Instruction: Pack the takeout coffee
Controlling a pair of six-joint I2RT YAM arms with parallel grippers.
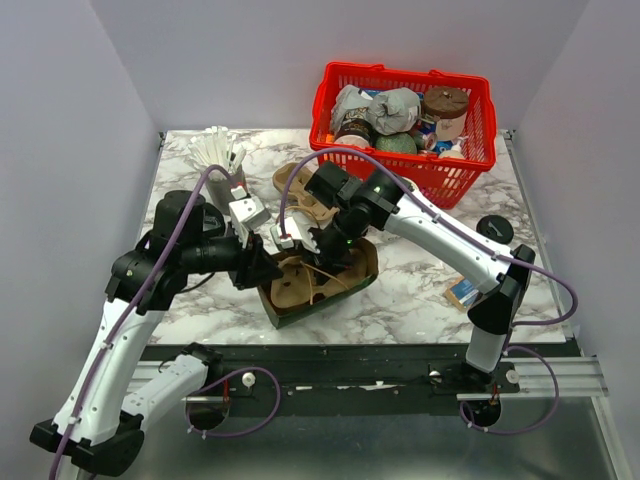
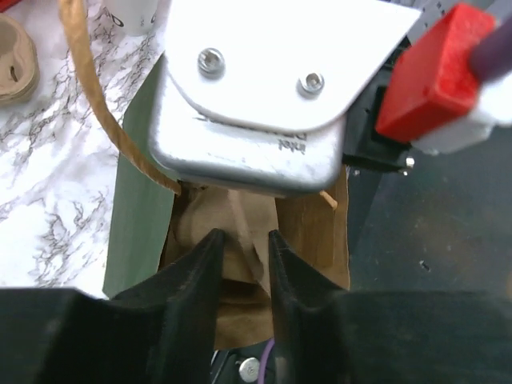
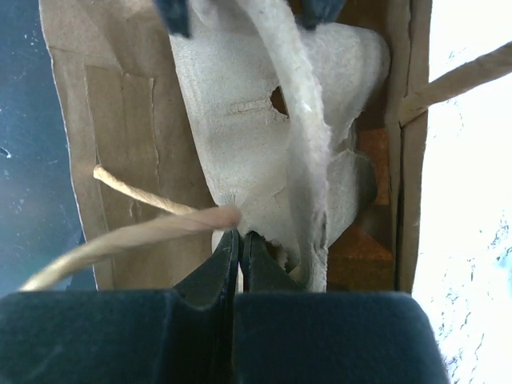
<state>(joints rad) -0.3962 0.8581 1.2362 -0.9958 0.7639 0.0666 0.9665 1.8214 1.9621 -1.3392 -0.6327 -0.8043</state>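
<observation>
1. Bag (image 1: 322, 306): it sits mid-table (image 1: 420, 300), just beyond the arm bases. I see its mouth facing up to the overhead camera, brown inside and green on the near wall. The long axis of the mouth runs from near-left to far-right.

2. Carrier (image 3: 256, 136): the pulp carrier lies inside the bag, between the brown walls. In the right wrist view its long axis follows the bag's, and a raised rib runs along that axis.

3. Right gripper (image 3: 239, 240): clenched, with the jaws pressed together. The tips sit at the carrier's edge, touching or just beside the loop end of the twine handle (image 3: 144, 228). I cannot tell whether anything is pinched.

4. Left gripper (image 2: 244, 238): it is at the bag's left end, pointing toward the right gripper's metal plate. The jaws stand slightly apart with brown paper showing in the gap. I cannot tell whether they are clamped on it.

5. A red basket (image 1: 345, 80) stands at the far right, well apart from the bag.
</observation>
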